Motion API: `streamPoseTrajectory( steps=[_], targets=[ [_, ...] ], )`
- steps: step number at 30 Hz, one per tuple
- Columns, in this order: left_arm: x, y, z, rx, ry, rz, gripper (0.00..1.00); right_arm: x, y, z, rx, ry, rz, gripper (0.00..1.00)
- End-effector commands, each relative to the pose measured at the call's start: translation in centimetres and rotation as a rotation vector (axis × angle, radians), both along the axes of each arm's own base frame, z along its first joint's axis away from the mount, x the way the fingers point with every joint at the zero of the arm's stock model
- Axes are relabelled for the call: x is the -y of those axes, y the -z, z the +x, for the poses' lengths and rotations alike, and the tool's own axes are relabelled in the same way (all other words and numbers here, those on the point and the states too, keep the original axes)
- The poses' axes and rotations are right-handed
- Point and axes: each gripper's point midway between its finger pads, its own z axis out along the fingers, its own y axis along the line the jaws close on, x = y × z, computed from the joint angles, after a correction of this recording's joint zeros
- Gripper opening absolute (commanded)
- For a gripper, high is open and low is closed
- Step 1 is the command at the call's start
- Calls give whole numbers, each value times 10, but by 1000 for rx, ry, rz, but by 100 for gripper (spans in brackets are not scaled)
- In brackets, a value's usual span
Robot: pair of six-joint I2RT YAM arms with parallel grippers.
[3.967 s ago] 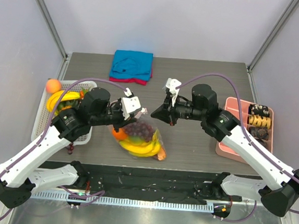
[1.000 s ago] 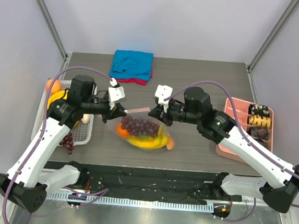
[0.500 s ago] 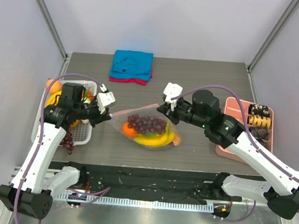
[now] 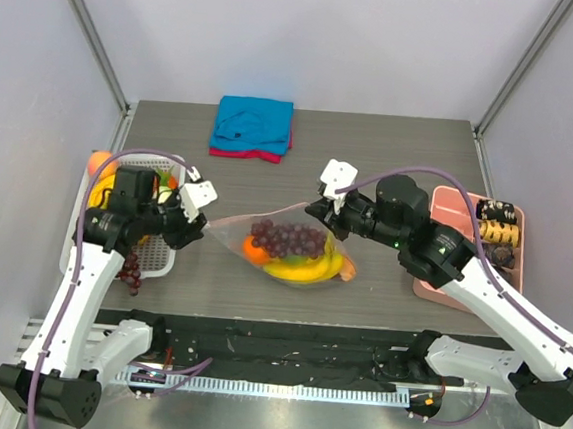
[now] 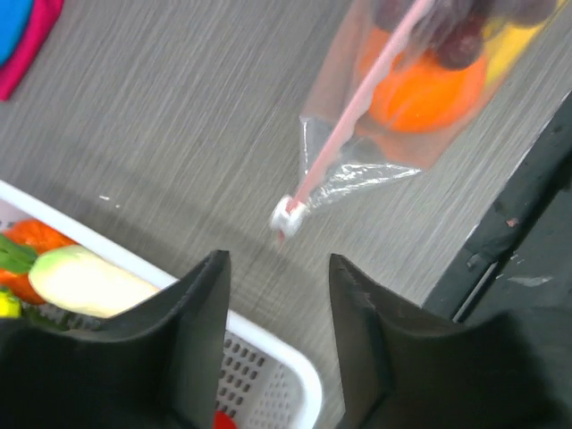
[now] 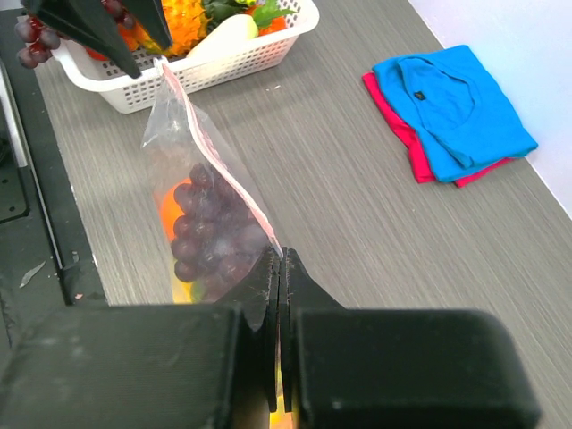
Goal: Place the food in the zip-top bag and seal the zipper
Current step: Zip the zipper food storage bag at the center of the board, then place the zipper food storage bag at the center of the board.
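The food is in the bag (image 6: pixel 179 147) now, so the job in hand is shutting the zipper (image 5: pixel 344 125). The bag lies on the table (image 4: pixel 393 144) in the middle, between the two arms. The right gripper (image 6: pixel 280 264) has its fingers pressed tight together on the pink top edge of the bag at one end. The left gripper (image 5: pixel 277 268) has its fingers wide apart and holds nothing. It hangs just beside the little white end (image 5: pixel 288 214) of the zipper, not touching it, close to the white basket (image 5: pixel 277 384). The pink strip looks like one thin line from end to end, so I think it may be shut, but I cannot tell for sure. Next, I think the strip needs a check, and a pinch along it if any part is open, while the right gripper keeps the bag from sliding. The bag is clear and crinkly, with a flat empty corner by the white end. Inside are dark grapes (image 4: pixel 286 239), a round orange (image 5: pixel 420 89) and a yellow banana (image 4: pixel 297 269), all bunched up together.
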Motion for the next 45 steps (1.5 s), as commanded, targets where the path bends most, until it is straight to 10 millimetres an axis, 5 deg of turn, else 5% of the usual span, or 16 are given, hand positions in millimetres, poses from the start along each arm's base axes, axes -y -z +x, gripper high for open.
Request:
streamPoseTrajectory(
  steps=[1, 6, 10, 19, 30, 37, 38, 41, 45],
  targets=[
    [18, -42, -5, 18, 39, -127, 57, 0, -61, -2, 137, -19, 152, 1],
    [49, -72, 1, 65, 119, -286, 71, -3, -60, -2, 132, -30, 159, 1],
    [68, -66, 9, 74, 157, -262, 80, -2, -61, -4, 134, -36, 162, 1],
    [109, -68, 31, 123, 249, -260, 81, -5, -63, -21, 141, -127, 163, 1],
    [115, -79, 21, 221, 364, -274, 78, -8, -59, -30, 142, -184, 147, 1],
    [137, -65, -3, 74, 453, -291, 62, -11, -63, -22, 159, -155, 166, 1],
    [141, -62, -4, 31, 450, -297, 54, -9, -65, -18, 158, -127, 182, 1],
    [142, -64, 3, -31, 395, -299, 0, -6, -61, -14, 152, -97, 183, 1],
    [141, -81, 32, -12, 257, -325, 0, 0, -53, -7, 110, -24, 190, 2]
  ],
)
